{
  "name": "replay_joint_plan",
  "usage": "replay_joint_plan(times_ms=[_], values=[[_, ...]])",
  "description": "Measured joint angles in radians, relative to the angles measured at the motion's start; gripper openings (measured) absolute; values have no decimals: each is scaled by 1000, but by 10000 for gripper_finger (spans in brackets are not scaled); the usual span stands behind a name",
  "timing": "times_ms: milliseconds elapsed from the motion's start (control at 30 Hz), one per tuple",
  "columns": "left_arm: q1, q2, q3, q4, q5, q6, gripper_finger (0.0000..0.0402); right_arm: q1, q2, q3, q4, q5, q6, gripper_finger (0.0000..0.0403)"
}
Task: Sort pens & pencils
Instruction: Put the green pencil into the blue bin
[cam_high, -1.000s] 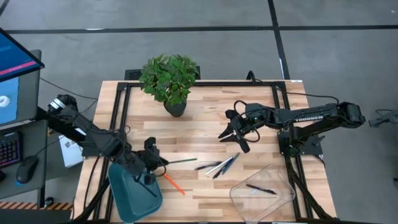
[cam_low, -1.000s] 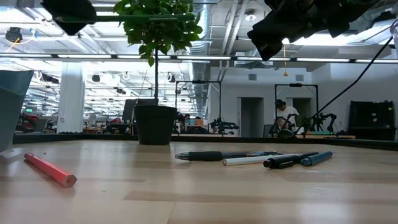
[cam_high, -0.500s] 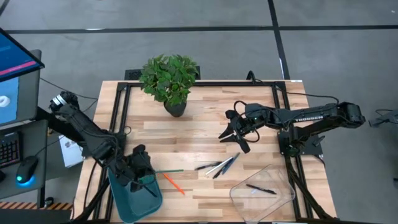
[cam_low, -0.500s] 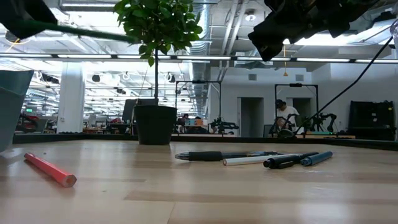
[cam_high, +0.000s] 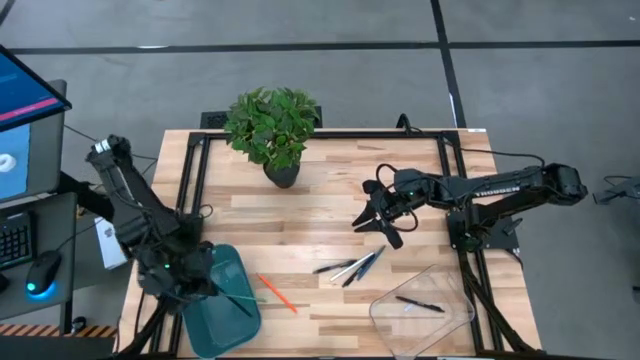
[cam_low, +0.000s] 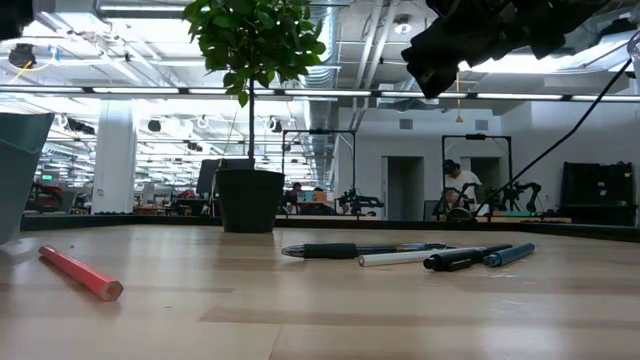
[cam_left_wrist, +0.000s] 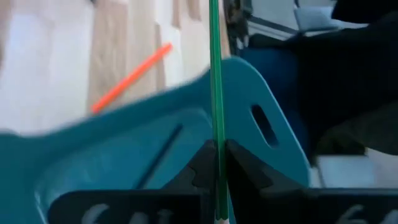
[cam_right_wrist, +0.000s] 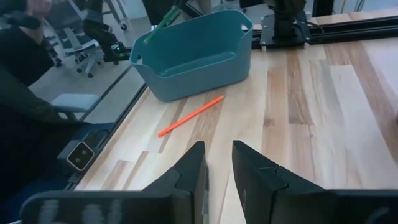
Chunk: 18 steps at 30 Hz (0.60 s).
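the wooden desk (cam_high: 320, 200) carries a potted plant (cam_high: 273, 128); well apart from it lie a teal tray (cam_high: 222, 312), an orange pencil (cam_high: 276, 294), clustered pens (cam_high: 350, 267) and a clear tray (cam_high: 425, 305).

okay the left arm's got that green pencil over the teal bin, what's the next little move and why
Probably open the left hand and let the green pencil drop. It is pinched between the fingers above the teal bin, where one dark stick already lies. The right hand waits above the table.
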Motion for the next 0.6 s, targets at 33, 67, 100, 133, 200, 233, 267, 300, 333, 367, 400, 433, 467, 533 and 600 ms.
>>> replay_joint_plan(times_ms=[33, 67, 100, 133, 200, 233, 267, 300, 333, 367, 400, 433, 467, 533, 600], values=[[-18, -8, 0, -9, 3, -25, 11, 5, 0, 0, 3, 0, 0, 103], [-36, -14, 0, -15, 7, -52, 11, 10, 0, 0, 7, 0, 1, 103], [-56, -18, 0, -22, 10, -77, 11, 15, 0, 0, 12, 0, 1, 103], [-75, -20, 0, -29, 15, -101, 11, 20, 0, 0, 20, 0, 1, 103], [-110, -20, 0, -29, 35, -133, 11, 28, 0, 0, 29, 0, 1, 103], [-125, -20, 0, -30, 40, -140, 11, 32, 0, 0, 32, 0, 1, 103], [-140, -20, 0, -30, 43, -143, 11, 34, 0, 0, 37, 0, 1, 103], [-154, -20, 0, -30, 46, -146, 11, 36, 0, 0, 44, 0, 1, 103], [-168, -20, 0, -30, 52, -152, 11, 38, 0, 0, 51, 1, 1, 103], [-178, -20, 0, -34, 52, -158, 11, 40, 0, 0, 57, 10, 1, 103], [-189, -20, 0, -42, 52, -166, 11, 40, 0, 0, 62, 31, 1, 103], [-197, -20, 0, -57, 51, -173, 11, 40, 0, 0, 70, 47, 1, 103], [-203, -20, 0, -71, 51, -180, 11, 40, 0, 0, 80, 60, 1, 103], [-209, -20, 0, -101, 45, -193, 11, 39, 0, 0, 101, 82, 0, 103], [-210, -20, 0, -118, 40, -204, 11, 39, 0, 0, 116, 100, 0, 103]])
